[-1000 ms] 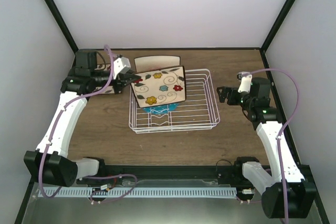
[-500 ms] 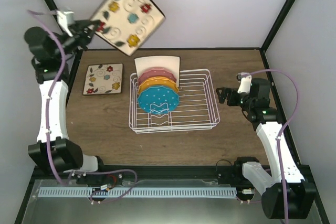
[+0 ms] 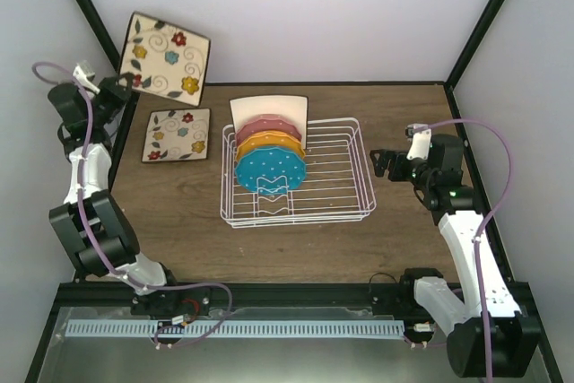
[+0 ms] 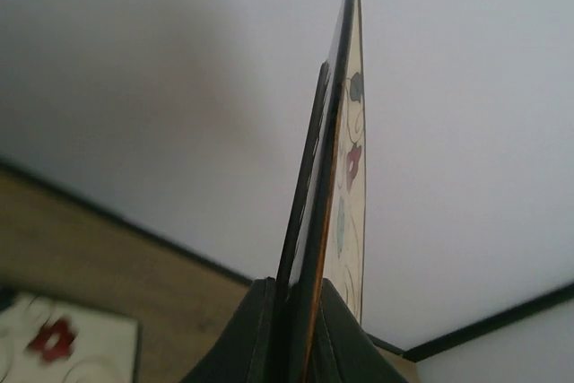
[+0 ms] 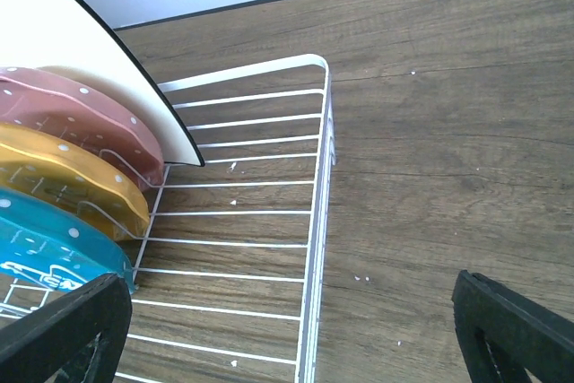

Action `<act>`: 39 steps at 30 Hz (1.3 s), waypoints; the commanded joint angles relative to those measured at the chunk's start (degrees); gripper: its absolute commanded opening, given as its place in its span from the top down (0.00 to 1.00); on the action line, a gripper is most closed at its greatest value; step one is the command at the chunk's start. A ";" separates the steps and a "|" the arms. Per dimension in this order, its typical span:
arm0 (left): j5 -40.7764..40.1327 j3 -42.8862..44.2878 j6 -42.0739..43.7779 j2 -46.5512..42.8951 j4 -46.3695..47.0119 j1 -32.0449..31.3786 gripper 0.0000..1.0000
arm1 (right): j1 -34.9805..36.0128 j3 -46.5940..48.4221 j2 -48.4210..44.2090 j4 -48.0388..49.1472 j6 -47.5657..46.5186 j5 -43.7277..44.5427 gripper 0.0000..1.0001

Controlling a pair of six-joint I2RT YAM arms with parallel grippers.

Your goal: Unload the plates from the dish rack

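Observation:
My left gripper [image 3: 128, 83] is shut on the lower left edge of a square cream floral plate [image 3: 167, 57], held up in the air over the table's back left corner. In the left wrist view this plate [image 4: 345, 141] stands edge-on between my fingers [image 4: 256, 329]. A second floral plate [image 3: 176, 134] lies flat on the table below it. The white wire dish rack [image 3: 366, 177] holds a plain cream square plate [image 3: 269, 107], then pink [image 3: 266, 126], orange [image 3: 266, 143] and blue [image 3: 269, 167] dotted round plates, all upright. My right gripper [image 3: 380, 161] hangs open just right of the rack, with nothing in it.
The right wrist view looks down on the rack's right rim [image 5: 319, 177] and bare wood beyond it. Black frame posts and pale walls close in the back and sides. The brown table [image 3: 305, 248] runs on in front of the rack.
The left arm lifted the floral plate out of the rack, swung it high to the back left, and has now brought it lower and further left. The right arm has stayed still.

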 commanded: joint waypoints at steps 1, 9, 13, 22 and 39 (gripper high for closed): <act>-6.08 -2.96 -5.42 -0.96 5.81 1.54 0.96 | -0.60 0.27 -0.43 0.89 0.52 -0.78 0.00; -8.64 -9.59 -6.17 2.52 5.67 3.03 0.96 | -0.60 0.82 0.44 0.41 0.47 -0.86 0.00; -7.38 -12.45 -6.29 4.76 5.89 3.67 0.96 | -0.61 1.17 0.65 0.11 0.34 -0.65 0.00; -2.26 -12.72 -1.09 9.65 1.61 3.96 0.96 | -0.60 1.61 1.10 -0.25 -0.07 -0.36 0.00; -2.80 -15.51 -1.45 14.54 0.88 4.01 0.96 | -0.61 1.70 1.54 -0.44 -0.44 0.17 0.00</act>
